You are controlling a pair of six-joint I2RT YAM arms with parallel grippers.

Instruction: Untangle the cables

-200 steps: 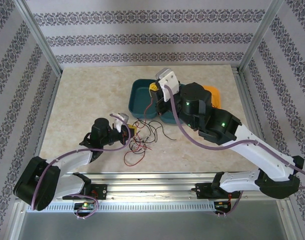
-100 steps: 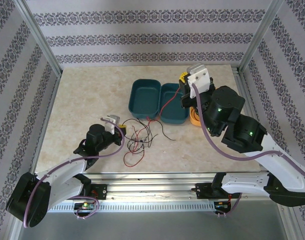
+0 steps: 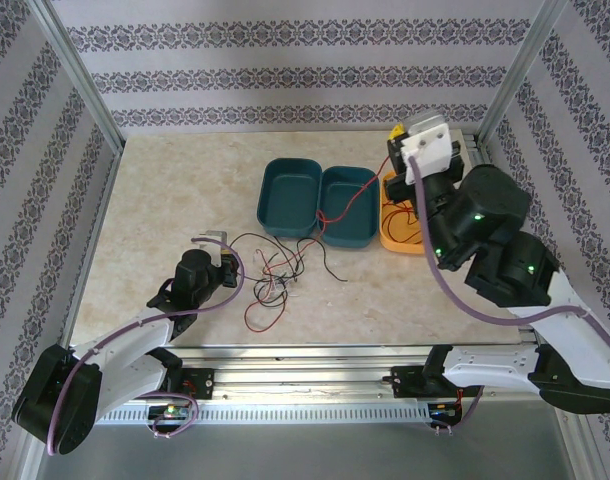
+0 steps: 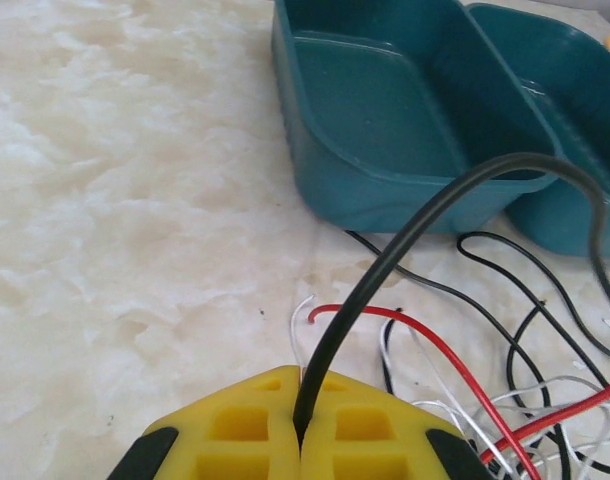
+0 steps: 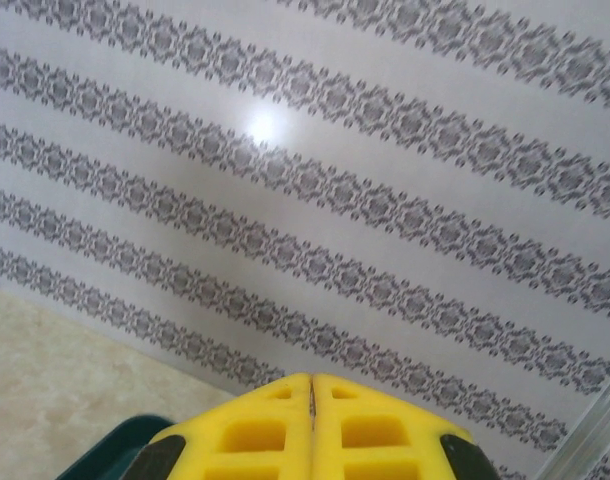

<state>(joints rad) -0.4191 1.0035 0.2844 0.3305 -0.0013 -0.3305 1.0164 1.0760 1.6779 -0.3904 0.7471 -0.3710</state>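
Note:
The cables [image 3: 275, 278] lie in a loose heap of thin red, black and white strands on the marble table in front of the teal trays. My left gripper [image 3: 230, 256] sits at the heap's left side, low over the table. In the left wrist view my left gripper [image 4: 302, 385] is shut on a black cable [image 4: 405, 235] that arches up and away to the right. My right gripper [image 3: 393, 150] is raised at the back right, above the orange tray. A red cable [image 3: 350, 205] hangs slack from it across the right teal tray to the heap. In the right wrist view my right gripper [image 5: 312, 385] has its jaws pressed together.
Two teal trays [image 3: 273, 205] [image 3: 330, 190] stand side by side mid-table, and an orange tray [image 3: 397, 240] sits to their right, partly under my right arm. A red loop [image 3: 257, 316] reaches toward the front rail. Patterned walls and metal posts enclose the table.
My right gripper swung right and back from the teal trays to above the orange tray, drawing the red cable with it. My left gripper drew slightly left, still holding the black cable.

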